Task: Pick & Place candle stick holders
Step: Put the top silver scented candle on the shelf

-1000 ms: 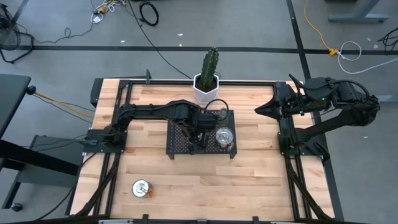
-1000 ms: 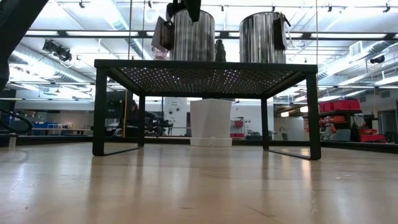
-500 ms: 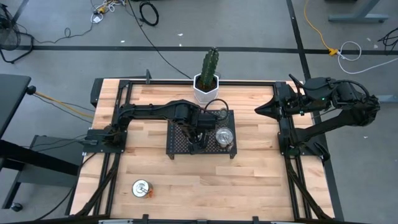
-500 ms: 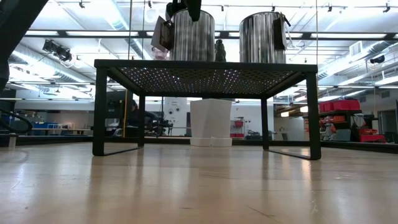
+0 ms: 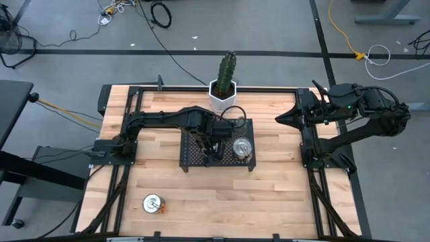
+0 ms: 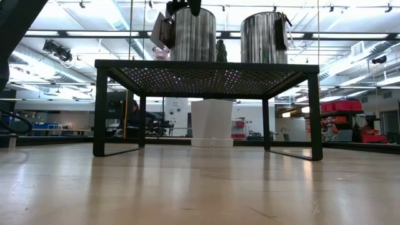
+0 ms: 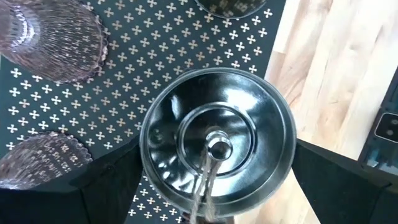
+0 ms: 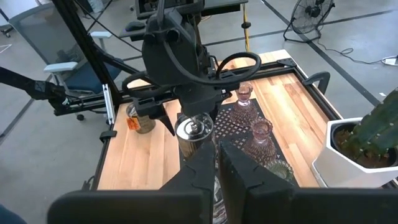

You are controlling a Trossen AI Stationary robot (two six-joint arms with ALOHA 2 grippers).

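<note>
My left gripper (image 5: 212,142) is over the black mesh tray (image 5: 191,160), open at a shiny silver holder (image 7: 217,146) that stands on the tray's top (image 6: 194,34). A second silver holder (image 5: 242,148) stands on the tray beside it. The third silver holder (image 5: 154,203) stands on the table near the front left. Pinkish glass cups (image 7: 53,37) (image 7: 40,162) and another cup (image 7: 230,5) rest on the tray. My right gripper (image 8: 217,163) is shut and empty at the table's right edge (image 5: 285,117). My left gripper comes from above, pointing down, with one finger (image 7: 106,193) on each side of the silver holder's round wall (image 7: 148,146). The fingers are open at the rim on opposite sides. The holder stands upright with its base on the mesh tray.
A white hexagonal pot with a cactus (image 5: 223,94) stands just behind the tray at the far edge. Black frame rails (image 5: 127,154) run along the table's left and right sides. Bare wood (image 5: 235,202) lies in front of the tray.
In the low view, the tag hanging beside the silver holder has tipped slightly, baring a bit of pink glass behind it. The holder stays upright on the tray.
</note>
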